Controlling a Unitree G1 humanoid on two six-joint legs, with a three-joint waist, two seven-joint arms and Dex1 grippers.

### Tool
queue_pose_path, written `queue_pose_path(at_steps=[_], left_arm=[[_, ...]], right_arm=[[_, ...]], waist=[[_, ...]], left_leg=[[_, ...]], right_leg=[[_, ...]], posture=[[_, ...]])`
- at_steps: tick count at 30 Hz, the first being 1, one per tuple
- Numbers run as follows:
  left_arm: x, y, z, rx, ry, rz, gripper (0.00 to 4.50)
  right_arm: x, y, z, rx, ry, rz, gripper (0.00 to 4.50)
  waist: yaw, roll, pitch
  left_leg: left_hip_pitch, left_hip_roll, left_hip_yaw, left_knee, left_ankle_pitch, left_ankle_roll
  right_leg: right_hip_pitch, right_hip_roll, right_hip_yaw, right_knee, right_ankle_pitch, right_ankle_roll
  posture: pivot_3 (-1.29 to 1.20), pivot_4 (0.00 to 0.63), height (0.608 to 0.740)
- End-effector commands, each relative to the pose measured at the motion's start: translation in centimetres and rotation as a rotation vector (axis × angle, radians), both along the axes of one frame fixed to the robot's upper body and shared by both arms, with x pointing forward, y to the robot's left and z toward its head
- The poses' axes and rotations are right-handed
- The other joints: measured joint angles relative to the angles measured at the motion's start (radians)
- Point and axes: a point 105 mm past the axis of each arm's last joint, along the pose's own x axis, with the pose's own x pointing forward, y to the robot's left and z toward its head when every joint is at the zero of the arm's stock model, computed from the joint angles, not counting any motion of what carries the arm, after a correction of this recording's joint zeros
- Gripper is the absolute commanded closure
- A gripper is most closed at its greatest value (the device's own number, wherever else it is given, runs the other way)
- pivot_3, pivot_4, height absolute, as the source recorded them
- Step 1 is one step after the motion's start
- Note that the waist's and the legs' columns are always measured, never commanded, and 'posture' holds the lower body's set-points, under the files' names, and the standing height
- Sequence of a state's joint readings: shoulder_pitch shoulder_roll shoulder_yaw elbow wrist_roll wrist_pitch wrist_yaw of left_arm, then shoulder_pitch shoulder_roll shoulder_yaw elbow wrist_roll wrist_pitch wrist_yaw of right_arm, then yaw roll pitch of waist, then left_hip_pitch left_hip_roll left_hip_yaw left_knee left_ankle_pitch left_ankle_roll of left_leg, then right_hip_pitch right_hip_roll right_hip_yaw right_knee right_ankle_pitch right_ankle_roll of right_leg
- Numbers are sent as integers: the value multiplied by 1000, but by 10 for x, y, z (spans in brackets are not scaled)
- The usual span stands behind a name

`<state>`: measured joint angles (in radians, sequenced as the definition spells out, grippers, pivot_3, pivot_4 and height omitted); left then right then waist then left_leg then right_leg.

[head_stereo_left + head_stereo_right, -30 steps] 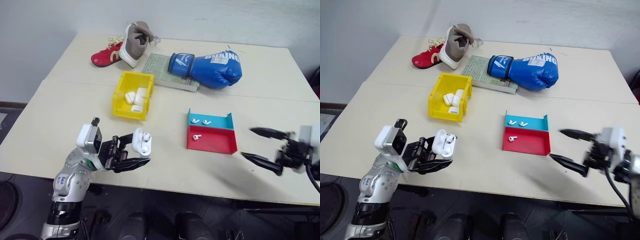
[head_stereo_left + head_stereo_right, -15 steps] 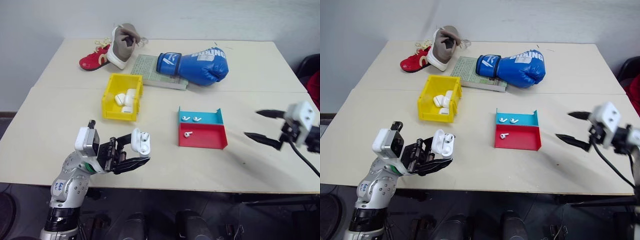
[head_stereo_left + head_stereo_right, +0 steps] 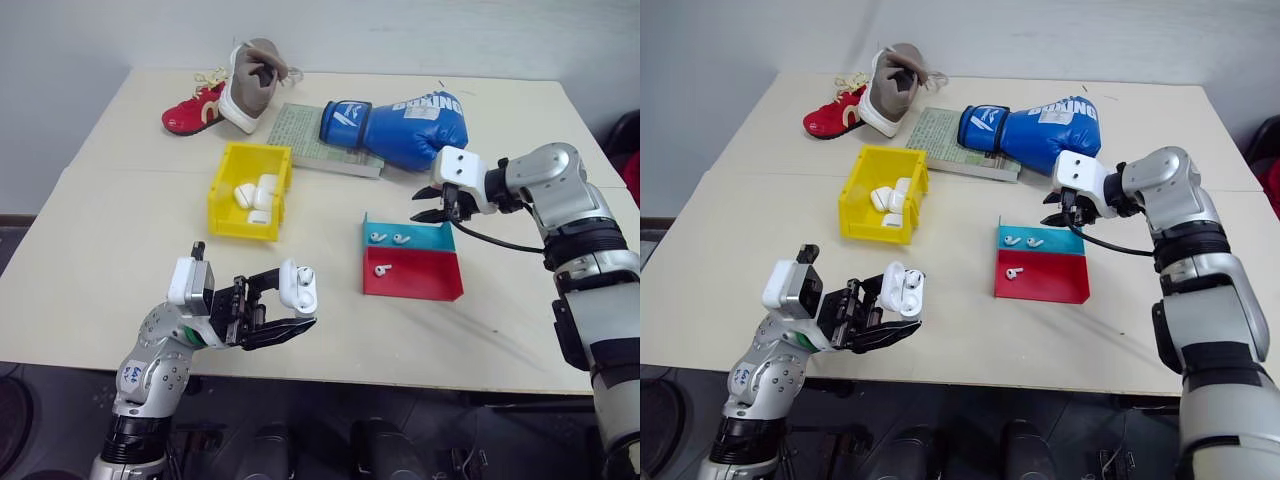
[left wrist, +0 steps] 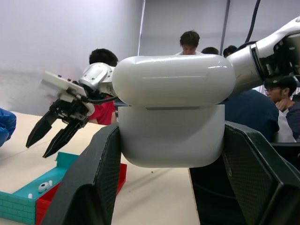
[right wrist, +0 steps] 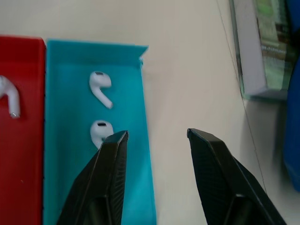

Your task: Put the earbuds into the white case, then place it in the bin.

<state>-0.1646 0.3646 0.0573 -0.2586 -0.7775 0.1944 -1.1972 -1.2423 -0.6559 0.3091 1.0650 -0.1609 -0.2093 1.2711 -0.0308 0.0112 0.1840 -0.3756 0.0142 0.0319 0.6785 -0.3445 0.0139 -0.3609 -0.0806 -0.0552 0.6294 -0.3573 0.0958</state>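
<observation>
White case (image 3: pixel 298 289) upright, lid hinged open upward, pinched in left gripper (image 3: pixel 268 312), right gripper (image 5: pixel 159 140) spread above teal-and-red tray (image 3: pixel 440 282)

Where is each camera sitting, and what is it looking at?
Left and right eye views: on the head, looking down over the table; both arms show, left gripper holding the white case, right gripper above the tray.
Left wrist view: on the left wrist, looking past the case towards people beyond; the right gripper shows.
Right wrist view: on the right wrist, looking down at the earbuds between its fingers.
Shared: the tray and earbuds.
</observation>
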Motion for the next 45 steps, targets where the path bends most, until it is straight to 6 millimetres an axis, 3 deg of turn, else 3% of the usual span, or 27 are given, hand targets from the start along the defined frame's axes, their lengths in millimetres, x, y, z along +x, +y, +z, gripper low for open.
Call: queue_pose_path(at_steps=[1,9,20,37,45], left_arm=[[-4,0,4,-3,-34,2,1727],[-5,2,5,-1,-34,14,1727],[-8,-3,6,4,-38,21,1727],[-5,2,9,8,-38,40,1727],[-4,4,10,12,-39,47,1727]], right_arm=[[2,9,3,-37,-6,44,2299],[0,23,-13,-145,40,115,2299],[-3,21,-30,-256,95,144,2299],[-1,35,-40,-274,98,156,2299],[-3,30,-47,-288,141,136,2299]], waist=[[-1,0,0],[-4,0,0],[-2,0,0],[-4,0,0],[-4,0,0]], left_leg=[[0,0,0,0,0,0],[0,1,0,1,0,0],[0,0,0,2,0,0],[1,0,0,2,0,-1],[1,0,0,3,0,-1]], right_leg=[[0,0,0,0,0,0],[-1,0,0,3,0,0],[-2,0,1,7,0,0],[-3,0,1,9,0,0],[-2,0,1,9,0,0]], posture=[[0,150,740],[0,150,740],[0,150,740],[0,150,740],[0,150,740]])
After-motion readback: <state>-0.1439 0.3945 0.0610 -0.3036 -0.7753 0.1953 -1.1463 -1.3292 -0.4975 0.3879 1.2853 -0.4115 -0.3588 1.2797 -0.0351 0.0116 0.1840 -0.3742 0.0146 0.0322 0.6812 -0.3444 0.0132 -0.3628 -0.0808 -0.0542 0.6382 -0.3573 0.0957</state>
